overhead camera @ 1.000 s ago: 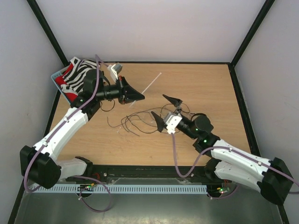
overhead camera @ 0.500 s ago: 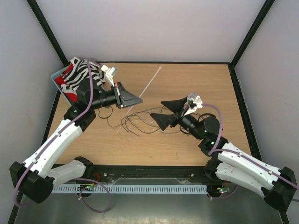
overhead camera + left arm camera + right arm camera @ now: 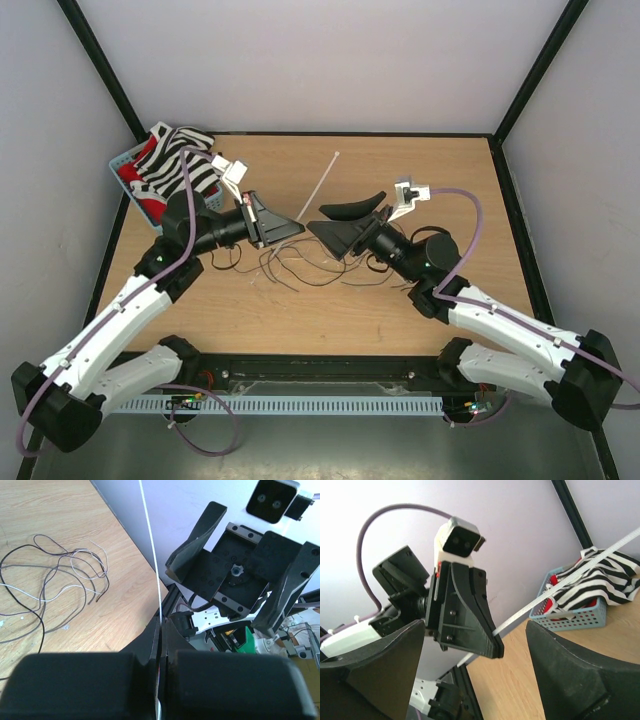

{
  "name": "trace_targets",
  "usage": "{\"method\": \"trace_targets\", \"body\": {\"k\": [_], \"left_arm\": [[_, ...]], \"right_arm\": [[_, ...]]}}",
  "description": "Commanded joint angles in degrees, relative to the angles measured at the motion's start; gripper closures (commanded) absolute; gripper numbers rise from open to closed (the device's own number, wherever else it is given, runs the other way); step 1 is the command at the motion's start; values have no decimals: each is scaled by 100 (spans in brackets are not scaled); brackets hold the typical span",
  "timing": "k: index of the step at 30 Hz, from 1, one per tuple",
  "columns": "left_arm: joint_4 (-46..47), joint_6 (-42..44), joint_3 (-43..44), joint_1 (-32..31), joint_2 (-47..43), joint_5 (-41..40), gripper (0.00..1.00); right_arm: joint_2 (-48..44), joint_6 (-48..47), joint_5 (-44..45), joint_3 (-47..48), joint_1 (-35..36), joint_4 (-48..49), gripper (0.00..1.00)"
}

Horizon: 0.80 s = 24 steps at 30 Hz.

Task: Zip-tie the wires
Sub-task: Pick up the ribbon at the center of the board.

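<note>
The wires (image 3: 300, 262) lie as a loose tangle of thin dark and pale strands on the wooden table, also seen in the left wrist view (image 3: 50, 587). My left gripper (image 3: 296, 228) hovers above them, shut partway along a long white zip tie (image 3: 325, 185) that slants up and away. The tie (image 3: 152, 555) rises from between the left gripper's (image 3: 161, 622) closed fingers. My right gripper (image 3: 315, 219) is open and faces the left gripper's tip, with that tip and the tie (image 3: 560, 587) just in front of its spread fingers (image 3: 476, 630), touching neither.
A blue basket (image 3: 128, 172) holding a zebra-striped cloth (image 3: 175, 155) stands at the far left corner, also in the right wrist view (image 3: 570, 620). Black frame posts and pale walls close in the table. Lilac cables run along both arms.
The right gripper has swung left and up, rolling its wrist, until its open fingers face the left gripper's tip. The left gripper has moved slightly nearer, still holding the zip tie.
</note>
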Motion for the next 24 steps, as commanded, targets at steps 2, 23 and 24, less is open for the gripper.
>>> {"method": "trace_targets", "body": {"k": [2, 23, 24], "left_arm": [[649, -12, -263, -110, -338, -266, 100], [1082, -140, -506, -380, -316, -522, 100], [1082, -149, -500, -380, -305, -517, 100]], "right_arm": [[168, 306, 149, 278, 24, 651, 12], [860, 863, -382, 493, 13, 1127, 77], [845, 843, -357, 479, 22, 1123, 84]]}}
